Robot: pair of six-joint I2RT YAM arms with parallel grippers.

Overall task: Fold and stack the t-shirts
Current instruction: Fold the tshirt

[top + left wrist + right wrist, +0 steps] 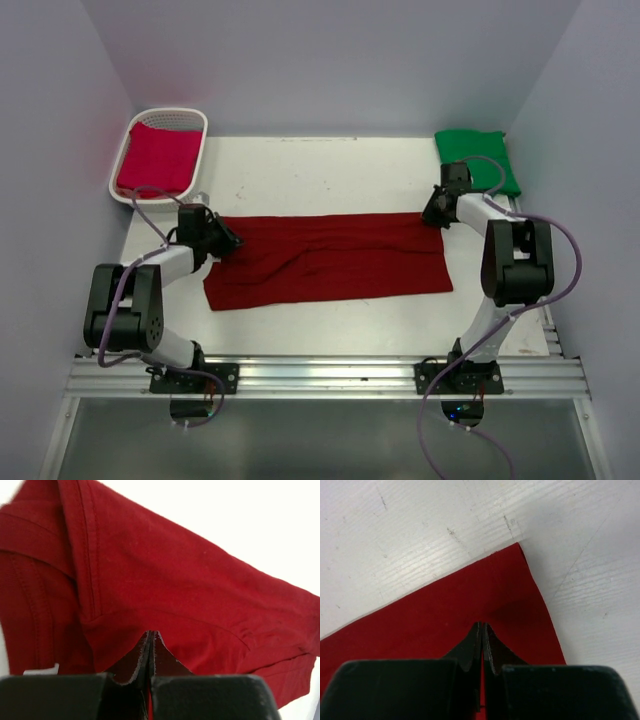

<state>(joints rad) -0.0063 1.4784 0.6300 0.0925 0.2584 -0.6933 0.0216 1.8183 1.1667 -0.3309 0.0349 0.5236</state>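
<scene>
The dark maroon t-shirt (330, 260) lies on the white table as a long flat band from left to right. My left gripper (232, 243) is at its far-left corner, with its jaws shut on a pinch of the cloth (175, 570) at the tips (151, 632). My right gripper (432, 216) is at the far-right corner, with its jaws shut on the cloth (445, 615) at the tips (483, 625), just inside the corner. The green t-shirt (478, 158) lies folded at the back right. The crimson t-shirt (158, 158) lies in the basket.
The white lattice basket (170, 115) stands at the back left corner. Grey walls close in the table on three sides. The metal rail (320, 375) with the arm bases runs along the near edge.
</scene>
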